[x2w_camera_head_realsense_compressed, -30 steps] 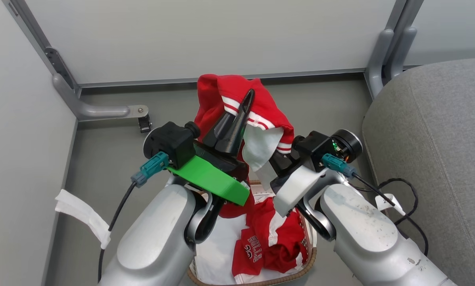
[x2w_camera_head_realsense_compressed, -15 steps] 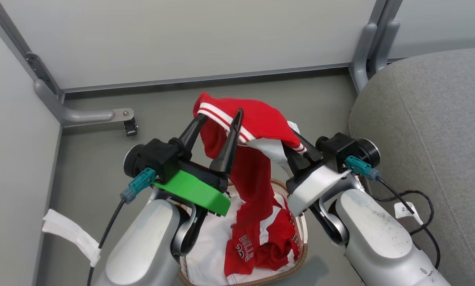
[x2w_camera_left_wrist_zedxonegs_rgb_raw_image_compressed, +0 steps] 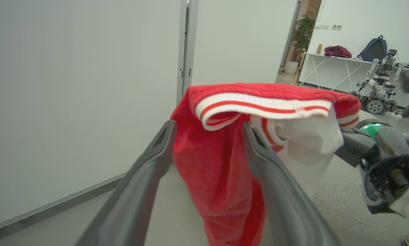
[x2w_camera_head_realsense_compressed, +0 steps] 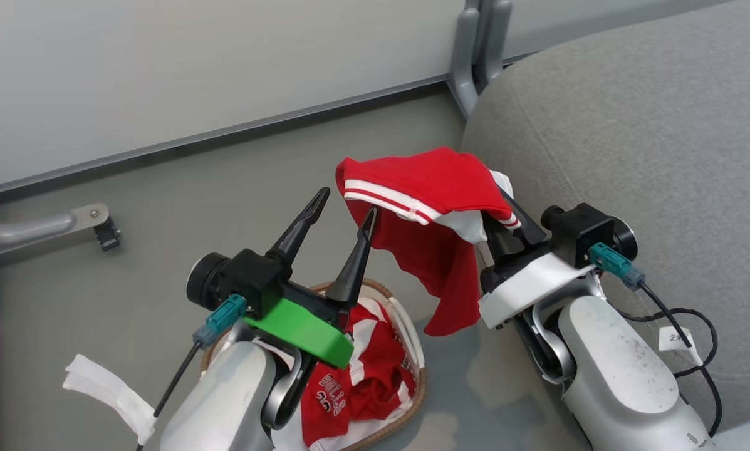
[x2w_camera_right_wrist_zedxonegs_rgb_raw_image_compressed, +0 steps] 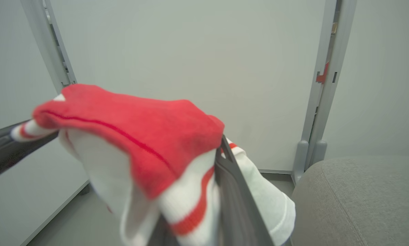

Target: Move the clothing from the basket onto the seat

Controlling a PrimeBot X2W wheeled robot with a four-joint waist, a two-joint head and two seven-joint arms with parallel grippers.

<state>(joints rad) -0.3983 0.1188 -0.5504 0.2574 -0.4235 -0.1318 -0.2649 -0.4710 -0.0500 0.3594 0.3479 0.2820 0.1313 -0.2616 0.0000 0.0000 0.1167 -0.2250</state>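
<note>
While the right tool [x2w_camera_head_realsense_compressed: 506, 213] holds a red garment [x2w_camera_head_realsense_compressed: 425, 181] aloft over the floor [x2w_camera_head_realsense_compressed: 161, 188] between the basket [x2w_camera_head_realsense_compressed: 415, 388] and the seat [x2w_camera_head_realsense_compressed: 631, 125], cloth covers most of its fingers [x2w_camera_right_wrist_zedxonegs_rgb_raw_image_compressed: 231, 191] — whether they pinch it or merely carry it draped, I cannot tell. The left tool [x2w_camera_head_realsense_compressed: 348, 203] stands open, one fingertip [x2w_camera_head_realsense_compressed: 370, 216] touching the garment's striped waistband [x2w_camera_head_realsense_compressed: 381, 199]. More red clothing [x2w_camera_head_realsense_compressed: 362, 376] — one piece with white lettering — lies in the basket, near the grey seat.
</note>
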